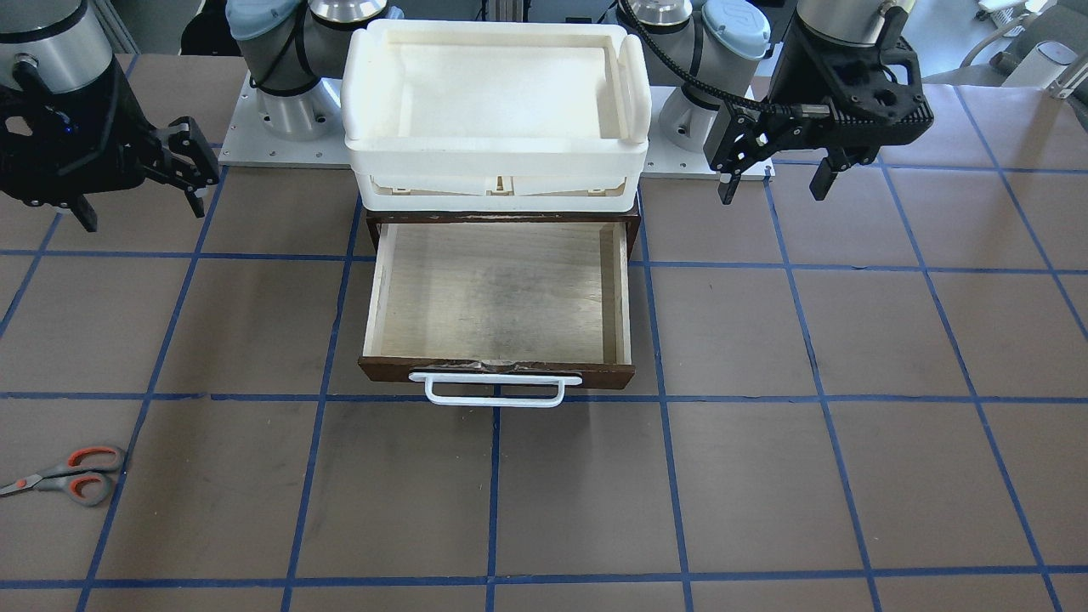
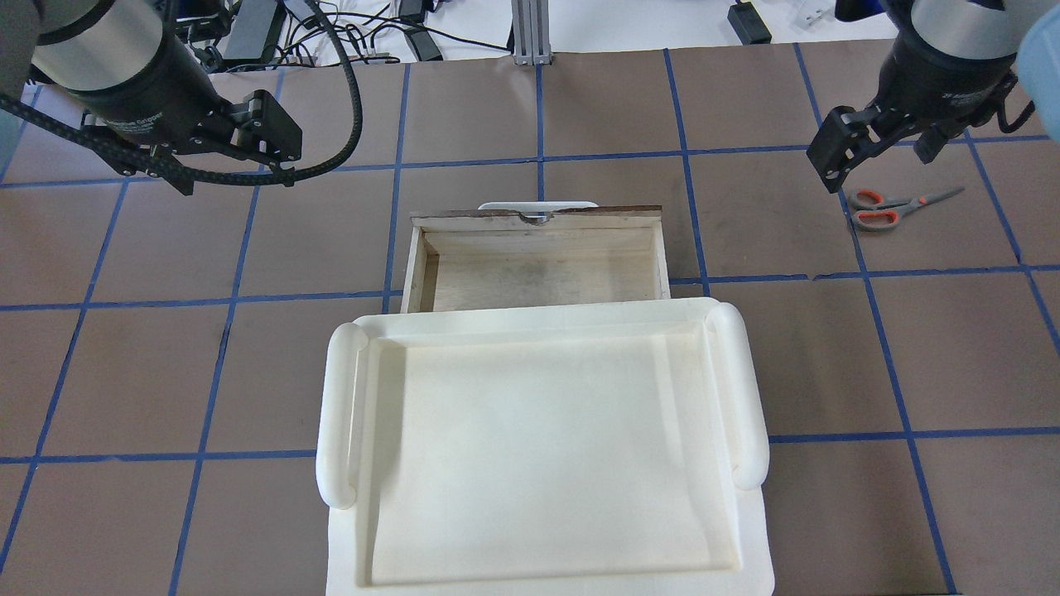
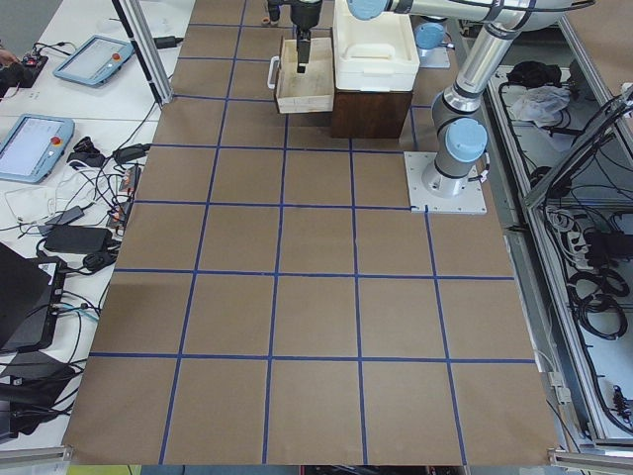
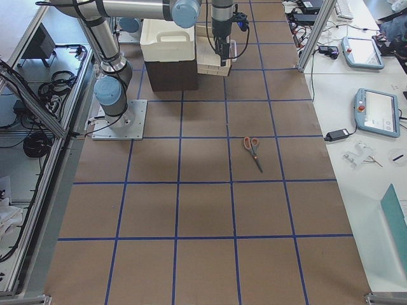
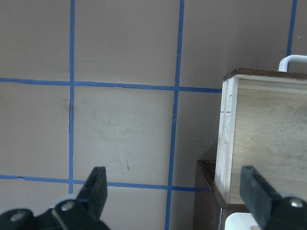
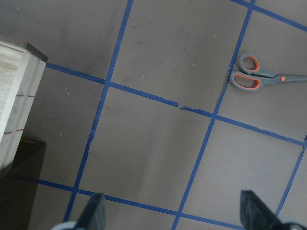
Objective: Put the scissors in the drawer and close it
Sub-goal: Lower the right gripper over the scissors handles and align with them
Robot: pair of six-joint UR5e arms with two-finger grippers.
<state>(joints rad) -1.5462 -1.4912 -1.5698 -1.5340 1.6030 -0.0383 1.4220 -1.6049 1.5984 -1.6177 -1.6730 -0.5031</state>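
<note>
Lying flat on the brown table, the scissors sit on the robot's right side, well apart from the drawer. Their blades are closed and point away from it, and the orange-lined loops face its way. The drawer stands pulled out from a dark brown cabinet with its pale plywood floor showing and its white bar handle facing away from the robot. A white tray rests on top of the cabinet. The right gripper hovers above the table with its jaws spread wide and nothing between them; its wrist camera shows the scissors off to the upper right, beyond the fingertips. The left gripper hangs beside the cabinet on the robot's left, jaws likewise wide apart and gripping nothing, with the drawer's side wall in its wrist view.
</note>
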